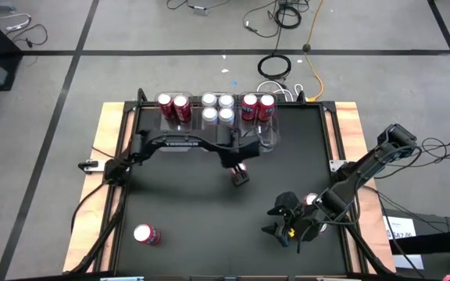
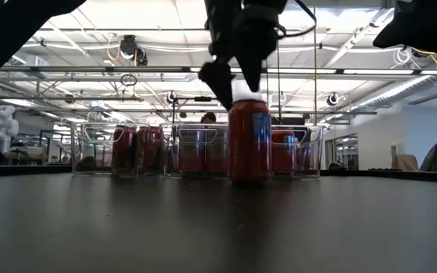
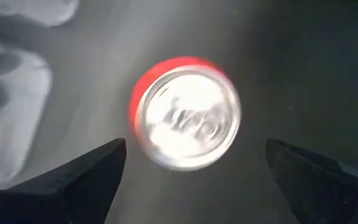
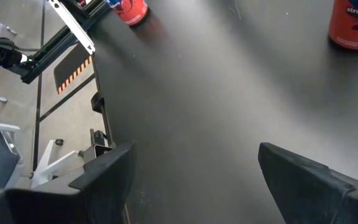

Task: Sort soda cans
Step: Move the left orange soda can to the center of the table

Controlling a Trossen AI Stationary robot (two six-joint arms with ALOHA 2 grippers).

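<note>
**Left pincer spread above a red can at mid-table**

From the high view I see my left pincer [image 1: 240, 173] over a red can [image 1: 239, 168] standing mid-table, just in front of the clear bins [image 1: 268, 139] along the far edge. Those bins hold red cans [image 1: 173, 106] at either end and silver cans [image 1: 217, 108] in the middle. Another red can [image 1: 146, 234] lies near the front left corner. My right pincer [image 1: 289, 226] hovers at front right, beside one more can [image 1: 312, 200].

Low view: the red can [image 2: 249, 141] stands upright on the table [image 2: 218, 227], pincer fingers [image 2: 220, 82] just above its top.

Left wrist: fingers [image 3: 82, 180] spread wide either side of the can's silver top [image 3: 188, 118], not touching.

Right wrist: fingers [image 4: 104, 174] spread over bare table, holding nothing
</note>
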